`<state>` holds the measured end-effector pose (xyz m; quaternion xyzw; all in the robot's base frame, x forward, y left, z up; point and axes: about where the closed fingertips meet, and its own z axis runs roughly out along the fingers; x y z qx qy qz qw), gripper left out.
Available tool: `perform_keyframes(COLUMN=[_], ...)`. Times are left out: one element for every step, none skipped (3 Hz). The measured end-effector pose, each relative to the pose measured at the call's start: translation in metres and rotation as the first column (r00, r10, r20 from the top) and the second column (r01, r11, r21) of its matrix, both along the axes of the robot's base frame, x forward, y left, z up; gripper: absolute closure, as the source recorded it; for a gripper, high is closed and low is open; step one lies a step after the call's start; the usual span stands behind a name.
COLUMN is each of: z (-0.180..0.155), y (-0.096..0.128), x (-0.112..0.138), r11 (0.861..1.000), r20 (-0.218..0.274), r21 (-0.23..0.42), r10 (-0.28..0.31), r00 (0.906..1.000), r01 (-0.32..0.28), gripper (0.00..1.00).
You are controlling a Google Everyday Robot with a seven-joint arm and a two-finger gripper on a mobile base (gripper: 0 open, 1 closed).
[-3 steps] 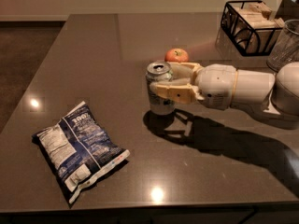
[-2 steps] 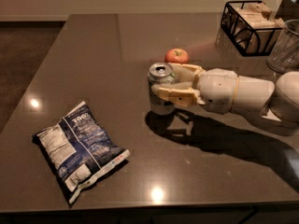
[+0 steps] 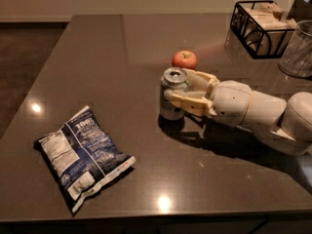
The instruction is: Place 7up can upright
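Observation:
The 7up can point(image 3: 171, 101), silver with a shiny top, stands upright near the middle of the dark table point(image 3: 122, 57). Its base is on or just above the surface. My gripper point(image 3: 177, 85) reaches in from the right. Its cream fingers point(image 3: 187, 100) open on both sides of the can. The white arm runs off to the right edge.
A red apple point(image 3: 184, 60) sits just behind the can. A blue chip bag point(image 3: 83, 155) lies at the front left. A black wire basket point(image 3: 258, 26) with packets and a mesh cup point(image 3: 298, 50) stand at the back right. The table's front edge is near the bottom.
My gripper and the can have shifted slightly right and down, so the can's shadow now sits right under it.

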<state>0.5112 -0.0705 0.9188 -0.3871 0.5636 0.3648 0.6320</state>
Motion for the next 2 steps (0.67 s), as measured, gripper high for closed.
perform_keyframes(z=[-0.0049,-0.0044], y=[-0.0038,-0.0018], x=[0.0031,0.0029], r11=[1.000,1.000], r20=[0.012,0.013], r21=[0.024,0.024], r10=[-0.006,-0.002], r00=[0.9999,0.9999], r01=[0.005,0.001], gripper=[0.36,0.13])
